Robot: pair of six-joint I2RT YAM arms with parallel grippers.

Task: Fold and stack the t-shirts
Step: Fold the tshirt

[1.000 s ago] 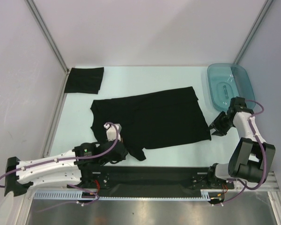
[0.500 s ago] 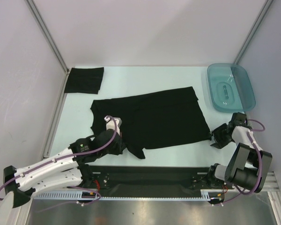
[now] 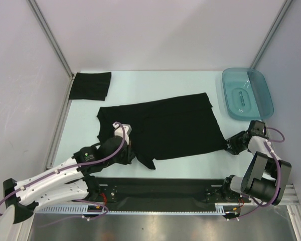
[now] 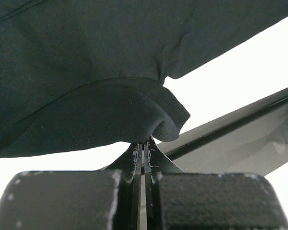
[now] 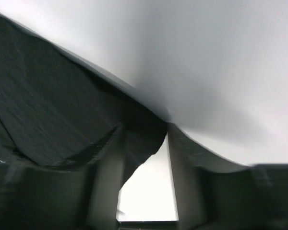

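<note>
Shirt in work: we see a spread black short-sleeved cloth t-shirt (image 3: 163, 128) lying flat in the middle of the pale table top (image 3: 155, 83), its long side running left to right.
Second shirt: a folded black cloth t-shirt (image 3: 91, 85) lies in the far left corner, well apart from the spread one.
Left gripper (image 4: 145, 143): we find its jaws pressed together on a bunched fold of the spread shirt's near left sleeve, the cloth curling up over the tips.
Right gripper (image 5: 144, 139): low at the shirt's near right corner; its jaws stand partly apart with that corner hanging between them. We cannot tell whether they grip it.
Tray: a translucent teal plastic tray (image 3: 261, 83) sits at the far right, apart from both shirts.
</note>
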